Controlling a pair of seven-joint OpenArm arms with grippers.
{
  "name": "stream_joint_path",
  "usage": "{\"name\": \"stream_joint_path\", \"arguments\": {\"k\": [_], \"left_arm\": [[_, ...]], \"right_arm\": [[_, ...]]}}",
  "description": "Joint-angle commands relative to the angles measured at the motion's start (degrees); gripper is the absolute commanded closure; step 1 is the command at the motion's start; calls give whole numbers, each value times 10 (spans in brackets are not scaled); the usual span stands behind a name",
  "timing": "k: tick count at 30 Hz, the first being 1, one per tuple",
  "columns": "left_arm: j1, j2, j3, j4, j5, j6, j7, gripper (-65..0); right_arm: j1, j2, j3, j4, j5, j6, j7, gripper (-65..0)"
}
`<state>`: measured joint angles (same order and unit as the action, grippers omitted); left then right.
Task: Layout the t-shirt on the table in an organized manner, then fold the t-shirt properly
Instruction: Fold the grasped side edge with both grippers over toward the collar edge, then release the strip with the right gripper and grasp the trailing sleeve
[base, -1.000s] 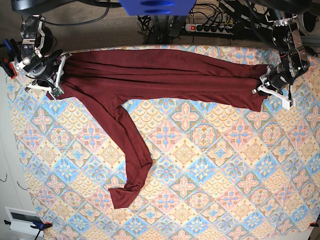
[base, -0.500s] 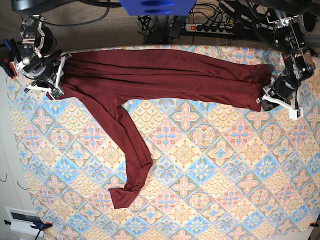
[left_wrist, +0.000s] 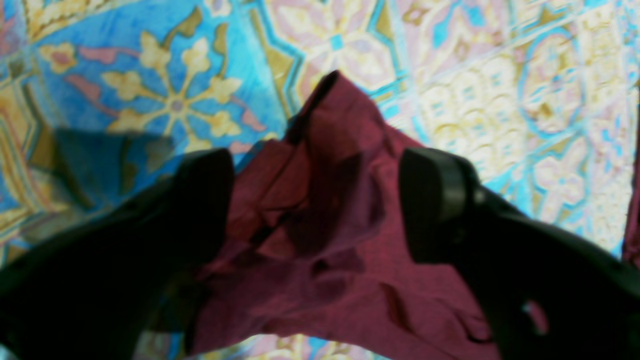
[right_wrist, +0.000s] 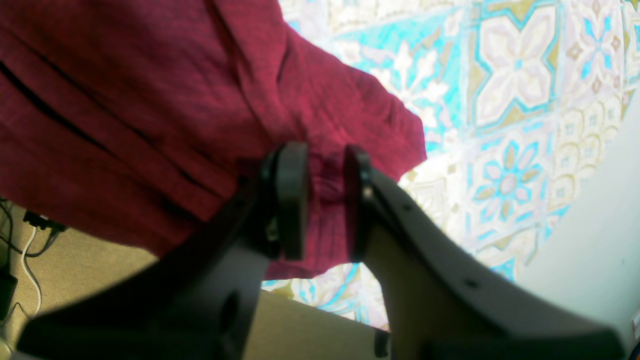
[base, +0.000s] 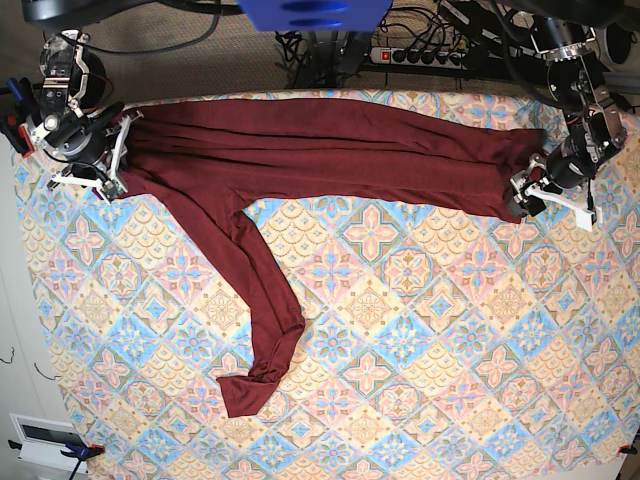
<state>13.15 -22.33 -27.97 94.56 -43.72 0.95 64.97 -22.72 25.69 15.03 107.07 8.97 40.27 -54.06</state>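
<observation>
The maroon t-shirt (base: 320, 150) lies stretched in a long band across the far side of the table (base: 420, 330). One sleeve trails down toward the table's front left (base: 255, 370). On the base view's right, my left gripper (base: 527, 195) stands at the band's end. The left wrist view shows it open (left_wrist: 317, 200), with a crumpled tip of the t-shirt (left_wrist: 330, 165) lying loose between the wide-apart fingers. At the band's other end, my right gripper (base: 112, 160) is partly open over a bunched fold of the t-shirt (right_wrist: 150, 100), with nothing pinched between its pads (right_wrist: 325, 200).
A power strip (base: 420, 52) and cables lie beyond the table's far edge. The table's left edge and the tan floor (right_wrist: 75, 260) are close to my right gripper. A white box (base: 45, 440) sits off the table's front left corner.
My left gripper has opened and let the shirt's end drop onto the table. The right gripper is still partly open over its end and has hardly moved.
</observation>
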Motion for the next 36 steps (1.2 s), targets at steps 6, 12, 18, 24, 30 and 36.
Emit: {"name": "stream_joint_path", "arguments": {"k": [6, 12, 18, 24, 30, 36], "left_arm": [[-6, 4, -89, 10, -41, -4, -7, -543], [-4, 3, -142, 10, -124, -4, -6, -544], [-4, 4, -174, 10, -173, -4, -5, -544], [-4, 5, -174, 10, -237, -4, -5, -544], [-4, 5, -171, 10, -280, -4, -5, -544], [-4, 6, -171, 10, -281, -4, 8, -544]], "right_arm": [[36, 8, 7, 28, 1, -3, 6, -206], [107, 5, 1, 27, 2, -3, 3, -217], [177, -44, 0, 23, 2, -3, 3, -217], [252, -84, -77, -4, 2, -3, 2, -221], [306, -91, -131, -71, 2, -3, 3, -336], [328, -117, -134, -180, 2, -3, 9, -378]]}}
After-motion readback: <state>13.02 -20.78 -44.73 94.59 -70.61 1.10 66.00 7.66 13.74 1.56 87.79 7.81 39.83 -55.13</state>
